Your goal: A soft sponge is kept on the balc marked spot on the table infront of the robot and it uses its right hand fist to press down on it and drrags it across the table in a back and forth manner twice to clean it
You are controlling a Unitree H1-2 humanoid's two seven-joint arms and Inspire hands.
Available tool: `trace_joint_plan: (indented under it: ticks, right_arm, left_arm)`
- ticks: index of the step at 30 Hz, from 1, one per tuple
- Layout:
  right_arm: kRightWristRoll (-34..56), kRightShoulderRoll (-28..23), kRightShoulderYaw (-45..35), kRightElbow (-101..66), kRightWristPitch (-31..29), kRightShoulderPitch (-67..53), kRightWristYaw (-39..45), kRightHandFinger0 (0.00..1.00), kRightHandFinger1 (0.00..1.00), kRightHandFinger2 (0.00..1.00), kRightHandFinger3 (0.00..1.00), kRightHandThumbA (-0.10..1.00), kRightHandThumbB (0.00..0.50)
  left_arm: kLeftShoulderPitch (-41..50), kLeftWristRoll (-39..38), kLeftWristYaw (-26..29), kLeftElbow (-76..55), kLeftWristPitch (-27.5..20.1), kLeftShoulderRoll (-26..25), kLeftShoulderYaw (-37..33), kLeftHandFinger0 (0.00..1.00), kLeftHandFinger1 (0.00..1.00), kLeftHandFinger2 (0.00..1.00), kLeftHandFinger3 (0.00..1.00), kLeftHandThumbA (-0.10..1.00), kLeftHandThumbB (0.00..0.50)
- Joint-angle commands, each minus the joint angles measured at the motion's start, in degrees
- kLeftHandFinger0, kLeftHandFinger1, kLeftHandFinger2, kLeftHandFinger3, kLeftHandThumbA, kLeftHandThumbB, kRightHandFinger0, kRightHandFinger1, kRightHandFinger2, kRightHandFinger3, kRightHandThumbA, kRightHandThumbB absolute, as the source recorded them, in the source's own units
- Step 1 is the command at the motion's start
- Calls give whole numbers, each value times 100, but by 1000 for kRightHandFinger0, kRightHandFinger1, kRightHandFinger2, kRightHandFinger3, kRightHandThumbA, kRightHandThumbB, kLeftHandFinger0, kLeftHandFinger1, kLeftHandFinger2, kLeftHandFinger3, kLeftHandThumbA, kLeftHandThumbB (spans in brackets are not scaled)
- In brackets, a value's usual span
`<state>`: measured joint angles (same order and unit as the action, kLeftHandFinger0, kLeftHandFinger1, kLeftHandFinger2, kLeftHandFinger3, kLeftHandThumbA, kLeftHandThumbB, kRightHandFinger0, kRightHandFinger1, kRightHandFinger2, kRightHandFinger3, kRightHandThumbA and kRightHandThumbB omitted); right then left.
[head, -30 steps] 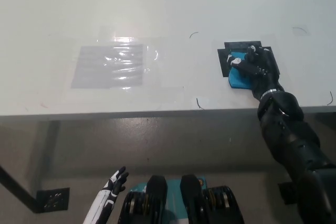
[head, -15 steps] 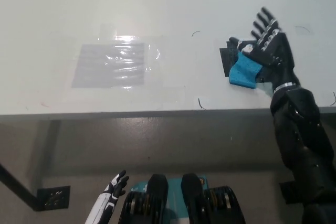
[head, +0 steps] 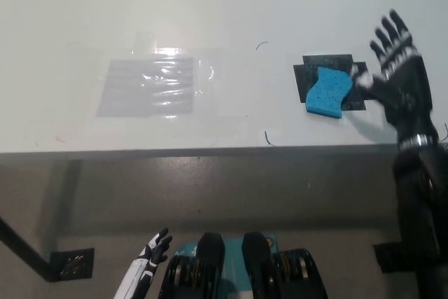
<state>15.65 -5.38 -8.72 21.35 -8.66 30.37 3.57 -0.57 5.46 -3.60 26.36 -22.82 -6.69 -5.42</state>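
A blue sponge (head: 327, 93) lies on the black marked spot (head: 329, 69) on the white table (head: 210, 19), at the right side near the front edge. My black right hand (head: 397, 75) is raised just to the right of the sponge, open, fingers spread and pointing away, not touching it. My white left hand (head: 148, 257) rests low at the picture's lower left, below the table edge, open and holding nothing.
A clear plastic sheet (head: 150, 87) with glare lies taped on the table left of centre. Small pen marks (head: 266, 138) dot the surface. The table's front edge (head: 210, 150) runs across the picture; a black floor bracket (head: 70, 265) sits below left.
My right hand lifted off the sponge, opened and moved to the right. The sponge is now fully uncovered on the black mark. The left hand stayed put.
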Motion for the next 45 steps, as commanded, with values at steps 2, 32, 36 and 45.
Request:
trace_joint_plan:
  ticks: [2, 32, 36, 45]
  right_arm:
    - [-616, -34, 2041, -7418, -284, -3172, 1084, 1000, 1000, 1000, 1000, 1000, 499]
    - [-945, -145, 1410, -532, -1697, -3274, 600, 1000, 1000, 1000, 1000, 1000, 273]
    - [-925, -132, 1368, -593, -1533, -3078, 627, 1000, 1000, 1000, 1000, 1000, 268]
    - [-835, -140, 1356, -535, -1374, -3102, 769, 1000, 1000, 1000, 1000, 1000, 228]
  left_arm:
    - [-94, -55, -130, -135, -181, -127, 2, 1000, 1000, 1000, 1000, 1000, 445]
    - [-141, -74, -133, 61, -236, -128, 38, 1000, 1000, 1000, 1000, 1000, 466]
    - [-183, -83, -78, 62, -216, -77, 63, 1000, 1000, 1000, 1000, 1000, 479]
    - [-60, -48, -48, -18, -175, -69, 68, 1000, 1000, 1000, 1000, 1000, 471]
